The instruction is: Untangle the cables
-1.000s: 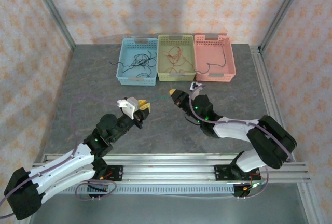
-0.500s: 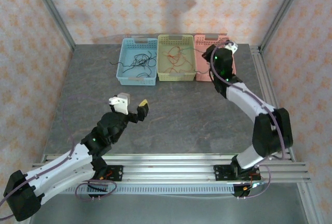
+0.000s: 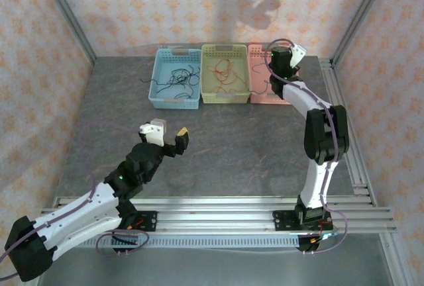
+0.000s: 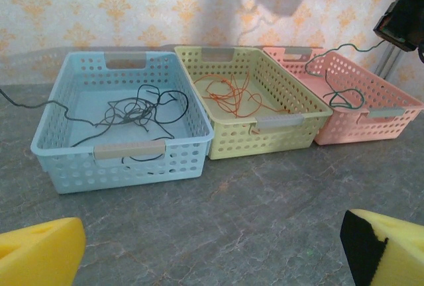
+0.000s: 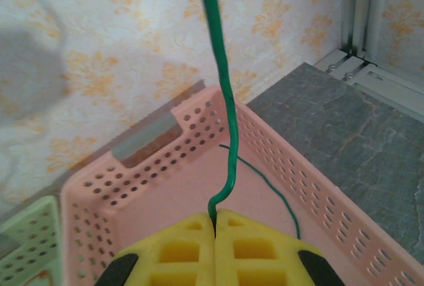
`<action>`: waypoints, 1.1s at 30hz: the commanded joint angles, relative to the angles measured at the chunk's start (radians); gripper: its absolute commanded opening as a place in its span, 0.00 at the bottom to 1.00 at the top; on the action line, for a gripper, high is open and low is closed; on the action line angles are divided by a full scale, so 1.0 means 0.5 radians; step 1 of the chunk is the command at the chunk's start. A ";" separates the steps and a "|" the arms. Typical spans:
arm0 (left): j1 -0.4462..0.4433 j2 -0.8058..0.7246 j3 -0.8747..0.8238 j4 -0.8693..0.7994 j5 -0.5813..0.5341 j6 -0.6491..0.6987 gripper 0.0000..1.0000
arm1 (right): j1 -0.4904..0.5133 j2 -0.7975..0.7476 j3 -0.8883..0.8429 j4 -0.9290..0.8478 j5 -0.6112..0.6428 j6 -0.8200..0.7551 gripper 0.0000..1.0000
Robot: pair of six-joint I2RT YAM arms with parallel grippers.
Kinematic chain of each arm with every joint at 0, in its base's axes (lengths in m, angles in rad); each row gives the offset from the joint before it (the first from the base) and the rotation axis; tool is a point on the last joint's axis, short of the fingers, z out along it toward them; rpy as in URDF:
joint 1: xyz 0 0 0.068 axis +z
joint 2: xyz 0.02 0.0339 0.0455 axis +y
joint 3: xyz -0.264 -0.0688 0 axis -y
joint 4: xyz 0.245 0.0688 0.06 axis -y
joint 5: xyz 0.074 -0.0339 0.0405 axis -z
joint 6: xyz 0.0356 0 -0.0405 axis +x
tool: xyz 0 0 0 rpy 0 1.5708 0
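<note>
Three baskets stand in a row at the back. Black cables (image 4: 136, 110) lie in the blue basket (image 4: 56, 163), orange-red cables (image 4: 230, 96) in the yellow-green basket (image 4: 285, 137). A green cable (image 5: 225, 107) rises from my right gripper (image 5: 214, 221), whose yellow pads are shut on it above the pink basket (image 5: 165, 167). From above, the right gripper (image 3: 283, 67) hovers over the pink basket (image 3: 291, 94). A green cable (image 4: 344, 97) loops over that basket (image 4: 391, 120) in the left wrist view. My left gripper (image 3: 173, 137) hangs open over the bare table middle, its yellow fingers (image 4: 40, 256) wide apart.
Aluminium frame posts (image 3: 63, 14) and patterned walls enclose the grey stone-patterned table (image 3: 218, 147). A metal rail (image 3: 344, 140) runs along the right edge. One black cable end (image 3: 151, 82) hangs over the blue basket's left wall.
The right arm swung from the table middle up to the pink basket and now stands more upright over it. The left gripper turned slightly, then held still.
</note>
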 commanded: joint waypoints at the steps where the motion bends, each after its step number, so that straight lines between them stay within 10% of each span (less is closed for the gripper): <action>1: -0.001 0.019 0.077 -0.017 0.006 -0.031 1.00 | 0.001 0.132 0.157 -0.166 0.090 -0.043 0.00; 10: 0.000 0.032 0.084 -0.026 0.003 -0.039 1.00 | -0.014 0.215 0.398 -0.474 0.002 0.006 0.57; 18: 0.000 0.031 0.088 -0.046 -0.061 -0.027 1.00 | -0.067 -0.237 0.131 -0.477 -0.222 -0.051 0.58; 27: 0.003 -0.064 0.047 -0.065 -1.060 0.322 1.00 | -0.067 -1.266 -1.182 -0.012 -0.219 -0.220 0.58; 33: 0.159 -0.082 -0.152 0.084 -1.194 0.473 1.00 | -0.064 -1.986 -1.966 0.225 -0.043 -0.463 0.59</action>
